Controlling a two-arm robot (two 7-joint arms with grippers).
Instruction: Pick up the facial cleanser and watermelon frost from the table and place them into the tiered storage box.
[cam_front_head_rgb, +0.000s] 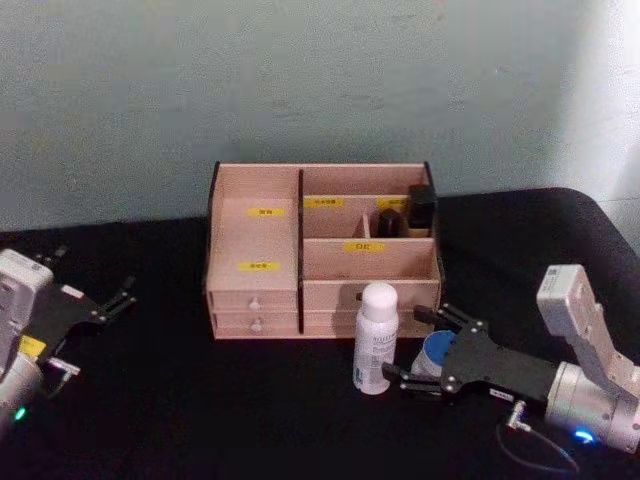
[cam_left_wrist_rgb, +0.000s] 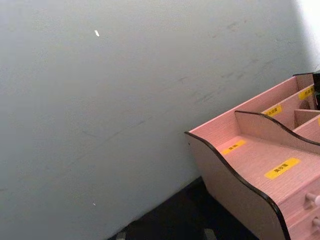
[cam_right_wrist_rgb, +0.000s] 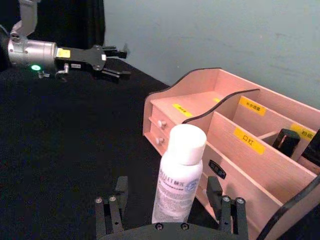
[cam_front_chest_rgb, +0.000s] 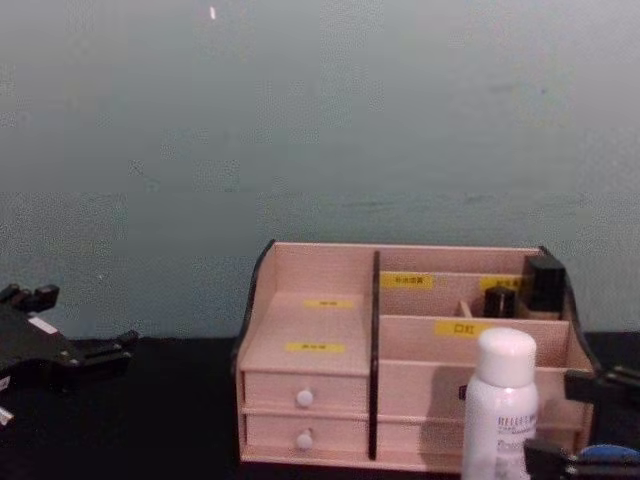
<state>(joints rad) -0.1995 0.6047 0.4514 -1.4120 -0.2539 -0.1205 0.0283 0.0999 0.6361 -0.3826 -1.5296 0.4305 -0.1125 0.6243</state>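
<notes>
Black is the surface, and a pale grey-green wall rises behind it. At the far left sits the left end effector, low over the surface and well apart from everything else. Its two fingers are spread wide with nothing between them.

In the middle, back against the wall, stands the tiered storage box. It is pale pink wood with black edges, yellow labels on its stepped compartments and small drawers with white knobs along the front. Its left half is two open steps above two drawers. Right of a tall divider lie narrower compartments, and in the back right one two dark things stand upright.

Close before the box's right-hand drawers a white bottle with a white cap stands upright on the surface. Just right of it is a small round thing with a blue top, also on the surface. Which of these two is the cleanser and which the watermelon frost cannot be told.

The right end effector reaches in from the lower right, pointing left. Its fingers are held wide, one on each side of the blue-topped thing. The bottle stands just beyond their tips, and they are clamped on neither.
</notes>
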